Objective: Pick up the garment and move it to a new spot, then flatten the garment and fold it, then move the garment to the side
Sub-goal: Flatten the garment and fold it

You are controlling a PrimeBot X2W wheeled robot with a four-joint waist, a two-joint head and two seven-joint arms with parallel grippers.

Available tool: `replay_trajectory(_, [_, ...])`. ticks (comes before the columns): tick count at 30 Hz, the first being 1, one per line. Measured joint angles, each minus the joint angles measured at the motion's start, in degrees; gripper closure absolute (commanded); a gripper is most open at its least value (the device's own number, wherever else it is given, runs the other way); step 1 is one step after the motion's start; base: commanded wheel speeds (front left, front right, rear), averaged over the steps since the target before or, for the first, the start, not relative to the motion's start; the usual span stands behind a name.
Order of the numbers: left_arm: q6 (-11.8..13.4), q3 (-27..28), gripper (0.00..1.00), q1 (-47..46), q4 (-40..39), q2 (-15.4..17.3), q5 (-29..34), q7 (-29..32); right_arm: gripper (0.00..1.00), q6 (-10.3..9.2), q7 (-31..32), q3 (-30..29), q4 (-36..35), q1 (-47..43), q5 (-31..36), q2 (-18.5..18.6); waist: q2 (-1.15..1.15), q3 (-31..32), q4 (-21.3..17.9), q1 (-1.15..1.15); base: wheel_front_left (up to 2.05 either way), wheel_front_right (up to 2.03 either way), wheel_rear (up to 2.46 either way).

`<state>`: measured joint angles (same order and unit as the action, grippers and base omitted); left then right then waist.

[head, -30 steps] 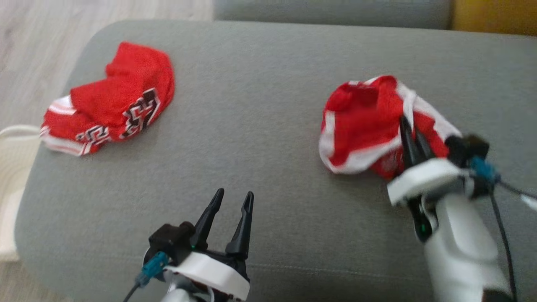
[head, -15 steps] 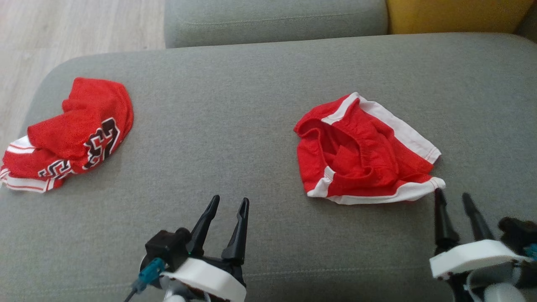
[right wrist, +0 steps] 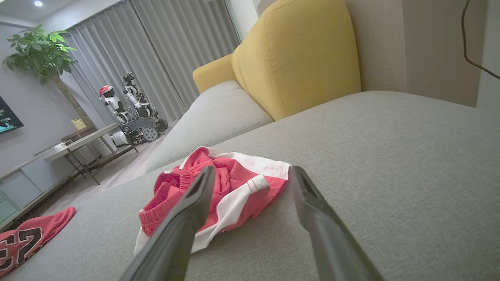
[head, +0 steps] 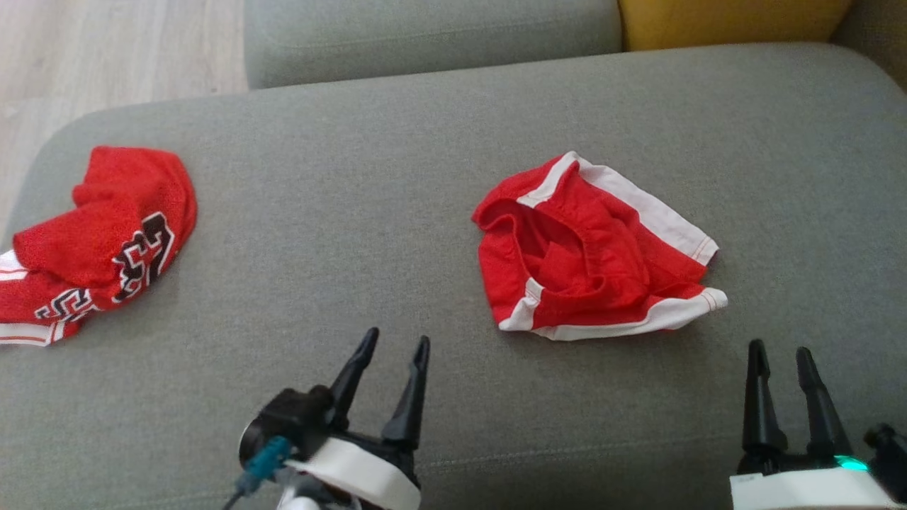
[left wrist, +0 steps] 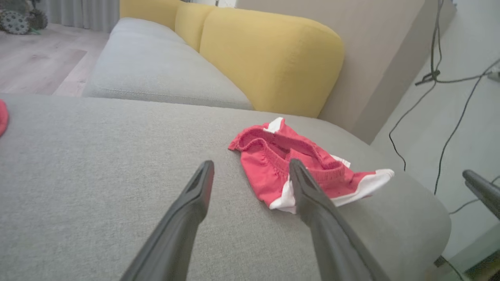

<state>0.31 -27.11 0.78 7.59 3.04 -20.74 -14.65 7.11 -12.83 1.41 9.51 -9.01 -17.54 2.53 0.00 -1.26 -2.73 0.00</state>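
Observation:
The garment (head: 588, 255), red shorts with white trim, lies crumpled on the grey sofa seat (head: 354, 177), right of centre. My right gripper (head: 779, 348) stands open just short of the shorts' near right corner, touching nothing. My left gripper (head: 397, 338) is open too, down and to the left of the shorts with bare cushion between. The left wrist view has the garment (left wrist: 269, 168) just past my open left gripper (left wrist: 250, 164). From the right wrist, the garment (right wrist: 242, 183) lies ahead of my open right gripper (right wrist: 253, 169).
A second red garment, a jersey with black and white numbers (head: 106, 241), lies bunched at the seat's left edge, close to the wooden floor (head: 106, 42). Behind are another grey cushion (head: 425, 28) and a yellow backrest (head: 723, 18). The seat's right edge drops off (left wrist: 433, 218).
My right gripper has opened, let go of the shorts and drawn back to the lower right. The shorts now lie loose on the seat. The head camera has shifted.

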Motion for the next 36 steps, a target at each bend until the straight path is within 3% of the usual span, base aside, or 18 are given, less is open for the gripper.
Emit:
replay_trajectory(6, [-1.9,-4.7,0.0,-5.77,7.87,0.9,12.33,0.01,0.0,0.0,-0.47,0.45,-0.05,2.19,-0.24,-0.01,0.0,-1.35,-2.68,0.0,0.0,0.0,0.0])
replay_trajectory(16, [-5.75,-11.98,0.0,-25.27,24.64,2.49,22.3,0.52,0.0,0.0,-0.96,3.39,-2.01,5.89,-0.56,0.0,0.0,-5.49,-8.74,0.0,0.0,0.0,0.0])
replay_trajectory(24, [-7.03,-16.89,0.0,-32.98,31.74,4.25,25.68,0.44,0.0,0.0,-1.44,4.52,-2.07,6.14,-1.53,0.0,0.0,-8.14,-11.56,0.0,0.0,0.0,0.0])
replay_trajectory(36, [-7.88,-23.62,0.0,-38.78,35.71,4.58,25.29,0.34,0.0,0.0,-1.52,5.24,-1.38,7.27,-2.4,0.01,0.0,-9.71,-13.41,0.0,0.0,0.0,0.0])
